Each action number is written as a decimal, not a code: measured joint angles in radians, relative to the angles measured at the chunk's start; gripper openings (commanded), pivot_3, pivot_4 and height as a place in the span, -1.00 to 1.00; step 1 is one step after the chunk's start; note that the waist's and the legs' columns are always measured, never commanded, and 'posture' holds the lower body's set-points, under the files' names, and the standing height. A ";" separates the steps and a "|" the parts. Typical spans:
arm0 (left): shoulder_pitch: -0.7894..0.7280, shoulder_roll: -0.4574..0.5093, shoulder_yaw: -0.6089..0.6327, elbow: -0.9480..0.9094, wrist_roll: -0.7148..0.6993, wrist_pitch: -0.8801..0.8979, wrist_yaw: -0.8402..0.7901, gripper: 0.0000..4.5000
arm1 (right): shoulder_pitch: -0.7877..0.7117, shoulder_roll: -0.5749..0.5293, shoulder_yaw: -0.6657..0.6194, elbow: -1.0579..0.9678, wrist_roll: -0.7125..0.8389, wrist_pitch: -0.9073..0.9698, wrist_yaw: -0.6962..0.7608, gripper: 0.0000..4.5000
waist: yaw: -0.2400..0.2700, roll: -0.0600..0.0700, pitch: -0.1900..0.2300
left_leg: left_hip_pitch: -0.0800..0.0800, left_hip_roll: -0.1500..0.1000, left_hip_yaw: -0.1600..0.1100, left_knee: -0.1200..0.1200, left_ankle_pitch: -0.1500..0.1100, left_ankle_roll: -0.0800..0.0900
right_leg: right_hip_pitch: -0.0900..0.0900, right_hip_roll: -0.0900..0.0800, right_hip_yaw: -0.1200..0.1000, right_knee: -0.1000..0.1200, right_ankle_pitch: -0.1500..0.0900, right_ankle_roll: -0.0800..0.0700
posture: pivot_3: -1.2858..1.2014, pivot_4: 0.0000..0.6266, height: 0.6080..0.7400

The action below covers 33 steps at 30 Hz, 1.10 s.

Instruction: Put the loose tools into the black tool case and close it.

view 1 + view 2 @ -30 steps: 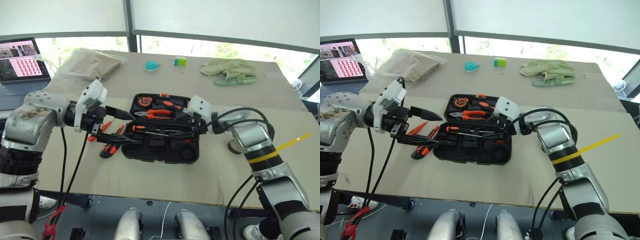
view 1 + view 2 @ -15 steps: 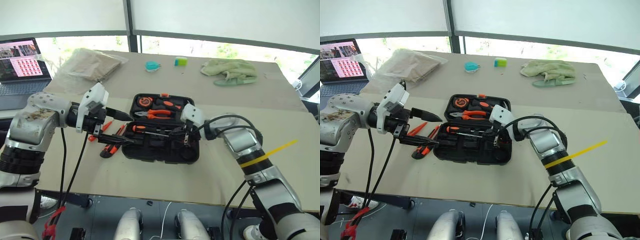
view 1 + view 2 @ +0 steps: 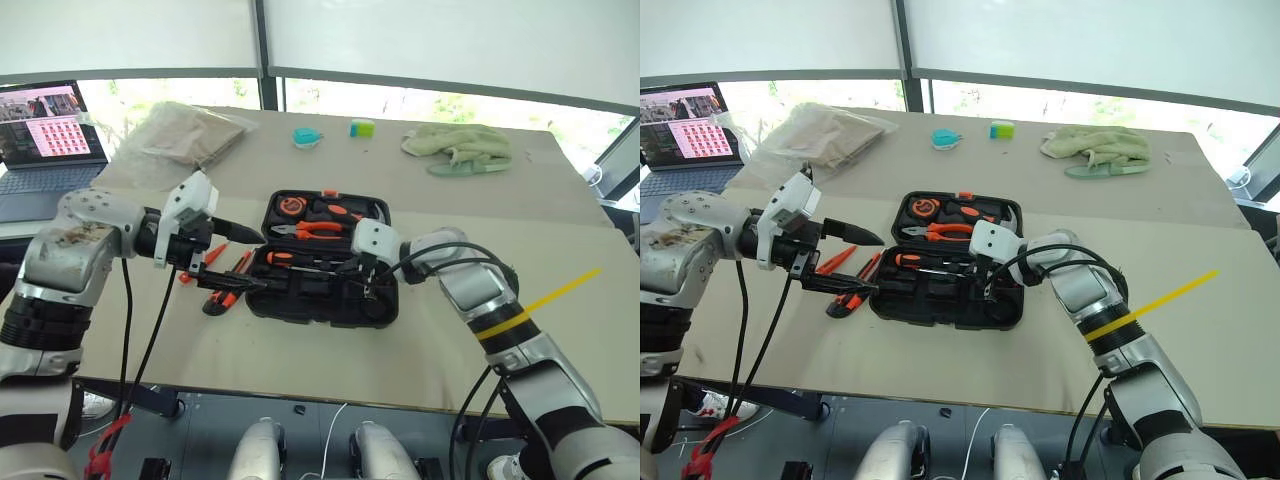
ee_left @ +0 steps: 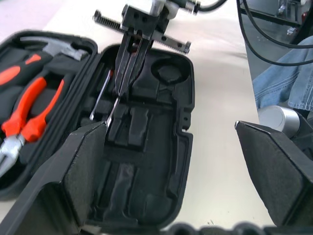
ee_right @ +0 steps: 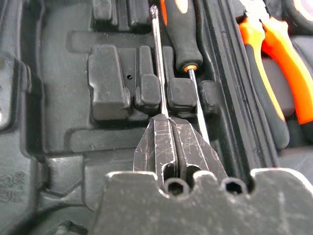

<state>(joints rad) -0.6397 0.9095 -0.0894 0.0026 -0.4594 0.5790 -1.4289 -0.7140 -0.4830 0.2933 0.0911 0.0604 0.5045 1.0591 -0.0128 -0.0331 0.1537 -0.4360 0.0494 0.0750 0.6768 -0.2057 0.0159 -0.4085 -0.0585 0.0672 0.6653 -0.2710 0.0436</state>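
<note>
A laptop (image 3: 45,125) with a pink screen sits far to the left, at the edge of the big tan table (image 3: 300,350); just past it lies a clear bag of brown stuff (image 3: 185,135); behind the table are wide windows with white blinds, and green leaves show outside.

The left gripper (image 3: 230,258) hangs above the table with its two black fingers spread wide apart and nothing between them; under it, on the table just left of the case, lie some of the loose tools (image 3: 225,280), with orange and black handles, still outside.

In the middle of the table the black tool case (image 3: 325,262) lies open and flat; its far half holds orange-handled pliers (image 3: 318,228), a hammer (image 4: 56,46) and a tape measure (image 3: 290,205); its near half has dark moulded slots, and an orange-and-black-handled screwdriver (image 5: 178,34) rests in one near the hinge.

The right gripper (image 5: 171,147) is down inside the near half of the case; its fingers are squeezed shut above a thin metal screwdriver shaft (image 5: 157,63), which points along the slots beside the other screwdriver.

Farther back on the table are a small teal thing (image 3: 306,136) and a little green and yellow block (image 3: 361,127); to the right lies a crumpled pale green cloth (image 3: 460,146); a yellow strip (image 3: 560,292) sticks out near the right arm.
</note>
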 measured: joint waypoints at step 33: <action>0.201 0.250 0.133 -0.021 0.126 0.342 0.354 1.00 | 0.478 -0.464 -0.615 -0.689 0.788 0.376 0.082 1.00 | 0.017 -0.005 0.001 | -0.006 0.001 0.003 -0.008 0.002 -0.003 | -0.012 0.000 0.001 -0.001 0.001 -0.004 | 0.03 -0.52 1.00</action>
<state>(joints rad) -0.4387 1.1592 0.0435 -0.0183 -0.3337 0.9212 -1.0748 -0.2357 -0.9467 -0.3213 -0.5981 0.8487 0.8809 1.1416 0.0039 -0.0376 0.1544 -0.4416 0.0504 0.0783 0.6688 -0.2039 0.0130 -0.4207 -0.0586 0.0679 0.6641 -0.2696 0.0400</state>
